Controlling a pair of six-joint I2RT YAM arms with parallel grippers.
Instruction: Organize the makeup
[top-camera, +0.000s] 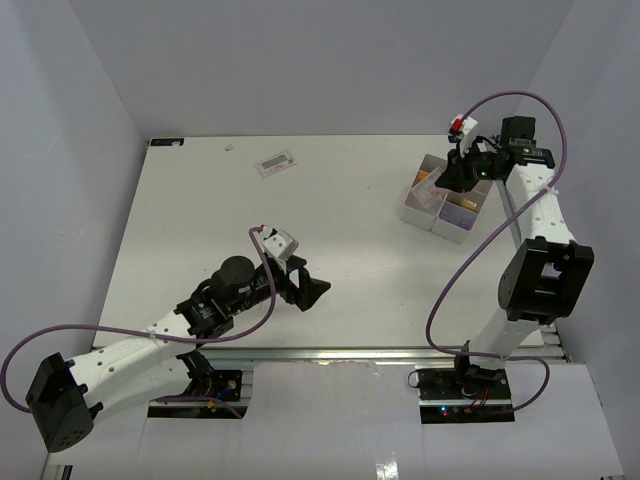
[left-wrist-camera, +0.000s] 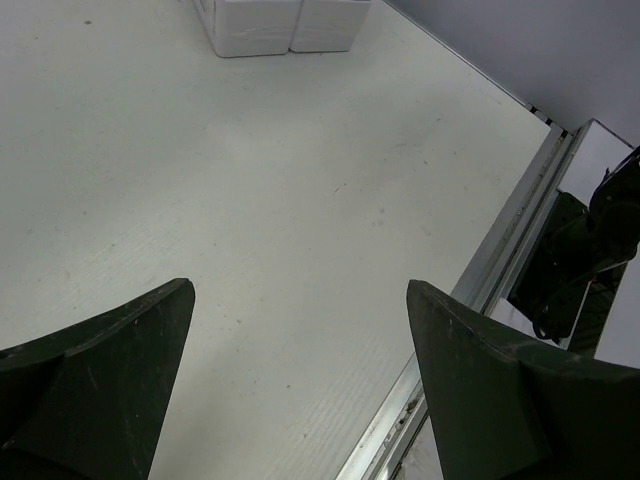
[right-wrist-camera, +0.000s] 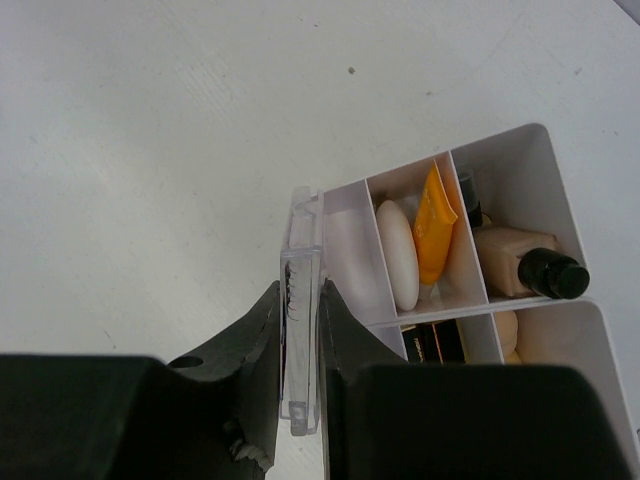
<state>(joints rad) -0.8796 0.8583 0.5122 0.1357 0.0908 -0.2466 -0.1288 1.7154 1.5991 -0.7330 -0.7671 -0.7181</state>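
we see the right gripper (right-wrist-camera: 300, 340) clenched on a flat clear packet (right-wrist-camera: 303, 250), held edge-on just beside the white tray (right-wrist-camera: 545, 150), where a sponge (right-wrist-camera: 397, 250), orange tube (right-wrist-camera: 435, 225) and foundation bottle (right-wrist-camera: 510, 272) lie. the left gripper (left-wrist-camera: 300, 330) gapes wide over the table (left-wrist-camera: 300, 180).

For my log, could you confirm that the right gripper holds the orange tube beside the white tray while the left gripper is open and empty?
Not quite: the right wrist view shows the right gripper shut on a flat clear packet; the orange tube lies in the white tray. The left gripper is open and empty.
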